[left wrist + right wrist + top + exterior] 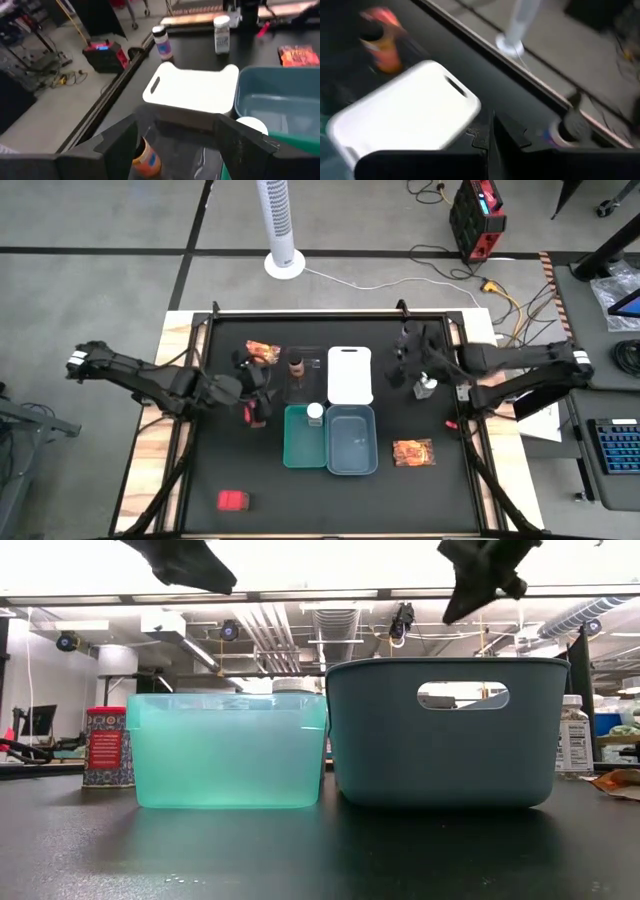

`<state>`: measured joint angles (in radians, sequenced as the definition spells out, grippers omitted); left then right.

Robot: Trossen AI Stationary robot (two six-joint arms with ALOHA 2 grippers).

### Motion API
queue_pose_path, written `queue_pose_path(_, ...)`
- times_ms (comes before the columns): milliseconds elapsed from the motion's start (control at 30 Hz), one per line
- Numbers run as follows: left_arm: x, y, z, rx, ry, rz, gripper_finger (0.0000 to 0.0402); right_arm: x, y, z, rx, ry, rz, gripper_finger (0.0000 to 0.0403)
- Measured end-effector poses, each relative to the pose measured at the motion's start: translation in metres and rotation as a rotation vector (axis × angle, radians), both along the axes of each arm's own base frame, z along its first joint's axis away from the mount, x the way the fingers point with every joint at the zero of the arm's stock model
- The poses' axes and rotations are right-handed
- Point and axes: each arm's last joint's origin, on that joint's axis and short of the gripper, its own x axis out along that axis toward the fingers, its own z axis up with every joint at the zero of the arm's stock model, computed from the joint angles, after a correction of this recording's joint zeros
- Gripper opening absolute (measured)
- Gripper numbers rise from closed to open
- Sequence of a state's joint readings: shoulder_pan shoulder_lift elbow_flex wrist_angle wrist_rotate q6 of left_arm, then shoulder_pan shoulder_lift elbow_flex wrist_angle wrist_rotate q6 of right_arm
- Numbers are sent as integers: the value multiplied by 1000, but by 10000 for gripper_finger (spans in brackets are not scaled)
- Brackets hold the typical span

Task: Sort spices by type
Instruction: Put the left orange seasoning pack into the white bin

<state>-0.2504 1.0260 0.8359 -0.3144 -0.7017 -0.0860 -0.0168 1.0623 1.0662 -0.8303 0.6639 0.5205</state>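
Note:
My left gripper [265,387] [177,135] hangs open above the table, left of the clear tray [305,377]; nothing is between its fingers. In that tray stands a brown-capped bottle [296,365] [145,159]. A red box [252,416] [105,747] stands on the table just below and near my left gripper. My right gripper [398,376] [490,132] is shut and empty, raised to the right of the white tray [350,373]. A white-capped jar [427,387] [221,35] and a purple bottle [161,42] stand on the table near it. Another white-capped jar [315,413] stands in the teal tray [300,445].
The grey-blue tray [351,442] stands right of the teal one. One orange-red packet [263,352] lies at the far left, another [413,452] right of the grey-blue tray. A second red box [233,500] lies near the front left. Bare table shows along the near edge.

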Motion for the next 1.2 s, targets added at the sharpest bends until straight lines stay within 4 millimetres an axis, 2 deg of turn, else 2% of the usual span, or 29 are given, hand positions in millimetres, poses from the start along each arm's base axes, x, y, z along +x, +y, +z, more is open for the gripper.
queue_pose_path(267, -9, 8, -12, 192, -54, 210, 239, 11, -59, 3, 194, 185, -94, 13)
queue_pose_path(500, -9, 9, -18, 217, -32, 241, 239, 9, -89, -6, 250, 248, -106, 13)
queue_pose_path(767, -8, 8, -19, 164, -61, 243, 239, 10, -94, -9, 251, 268, -109, 13)
queue_pose_path(867, -6, 5, -20, 102, -55, 138, 239, 10, -93, -8, 253, 266, -110, 13)
queue_pose_path(1033, -5, -1, -7, -57, -36, -21, 239, 6, -89, -11, 276, 334, -78, 13)
queue_pose_path(1200, -4, -2, 4, -171, 81, 10, 239, 10, -73, -17, 232, 329, 14, 13)
